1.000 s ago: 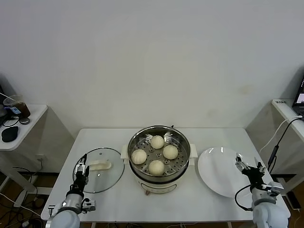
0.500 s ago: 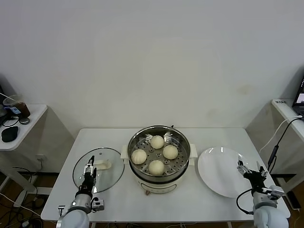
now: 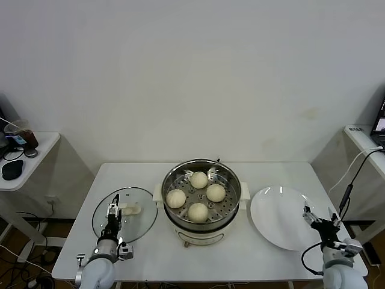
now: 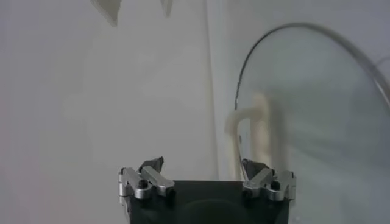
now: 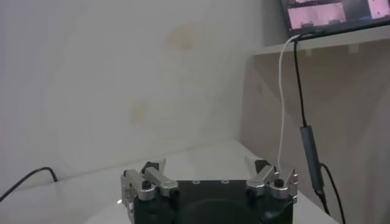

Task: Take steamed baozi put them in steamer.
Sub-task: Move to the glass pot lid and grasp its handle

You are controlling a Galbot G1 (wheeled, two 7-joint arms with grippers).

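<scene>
Head view: steamer (image 3: 201,201) at table (image 3: 150,253) centre, four steamed baozi (image 3: 199,179) (image 3: 175,198) (image 3: 216,192) (image 3: 198,211) sitting on its perforated tray, apart from each other. Glass lid (image 3: 138,208) lies flat to the left of the steamer, cream handle (image 3: 130,209) on top. White plate (image 3: 277,217) to the right, bare. Left gripper (image 3: 112,212) low at the near-left table edge, over the near part of the lid, fingers spread, nothing held. Right gripper (image 3: 317,219) at the near-right edge by the plate's rim, fingers also apart, holding nothing.

Left wrist view only: lid's rim (image 4: 292,42) and handle (image 4: 253,125) seen close, just past the finger bases; steamer and baozi not in it. Right wrist view only: a cable (image 5: 291,109) hanging from a shelf, a screen (image 5: 335,12) on it, wall behind; no plate detail, no baozi. Side table with dark items at far left shows only from the head.
</scene>
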